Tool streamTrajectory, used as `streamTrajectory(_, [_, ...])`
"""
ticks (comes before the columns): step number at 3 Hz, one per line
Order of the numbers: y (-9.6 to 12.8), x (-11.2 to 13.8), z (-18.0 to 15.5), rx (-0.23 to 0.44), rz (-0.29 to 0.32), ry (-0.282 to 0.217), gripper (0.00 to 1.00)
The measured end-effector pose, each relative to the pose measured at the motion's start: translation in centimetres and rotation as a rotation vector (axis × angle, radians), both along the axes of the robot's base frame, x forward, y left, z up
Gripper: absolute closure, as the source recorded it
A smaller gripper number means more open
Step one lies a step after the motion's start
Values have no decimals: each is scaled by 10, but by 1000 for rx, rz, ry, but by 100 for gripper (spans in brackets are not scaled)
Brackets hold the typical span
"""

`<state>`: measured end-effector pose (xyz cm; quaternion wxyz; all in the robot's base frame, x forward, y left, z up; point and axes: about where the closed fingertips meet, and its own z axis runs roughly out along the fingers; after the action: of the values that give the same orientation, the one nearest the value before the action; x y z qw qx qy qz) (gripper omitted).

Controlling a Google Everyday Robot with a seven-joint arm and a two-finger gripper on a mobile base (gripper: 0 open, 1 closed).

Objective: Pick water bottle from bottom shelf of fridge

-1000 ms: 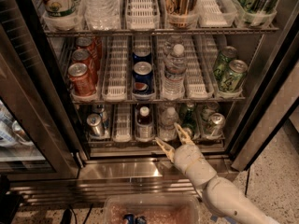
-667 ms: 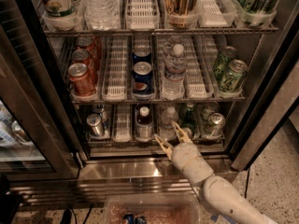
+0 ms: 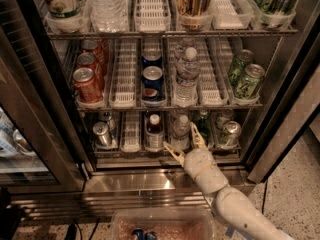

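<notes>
The fridge (image 3: 280,109) stands open with three wire racks. On the bottom shelf (image 3: 165,151) a small clear water bottle (image 3: 182,130) with a white cap stands in the middle lane. Left of it is a white-capped bottle of dark liquid (image 3: 154,132). My gripper (image 3: 184,145) is at the shelf's front edge, just below and in front of the water bottle. It is open, with one fingertip on each side of the bottle's base. My white arm (image 3: 225,199) reaches in from the lower right.
Silver cans (image 3: 102,133) stand at the bottom left, a green bottle (image 3: 202,124) and a can (image 3: 230,132) at the right. The middle rack holds red cans (image 3: 86,84), blue cans (image 3: 151,79), a larger water bottle (image 3: 187,76) and green cans (image 3: 247,76). A clear bin (image 3: 162,224) lies on the floor below.
My gripper has moved slightly forward and up toward the water bottle, its fingers now flanking the bottle's base. Nothing else has moved.
</notes>
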<state>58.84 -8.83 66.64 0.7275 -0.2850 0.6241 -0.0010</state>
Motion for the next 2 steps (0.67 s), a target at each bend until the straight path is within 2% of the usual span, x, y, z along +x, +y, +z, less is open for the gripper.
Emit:
streamTrajectory(1, [-3, -1, 10, -7, -13, -30, 25])
streamTrajectory(2, [-4, -1, 10, -7, -14, -30, 26])
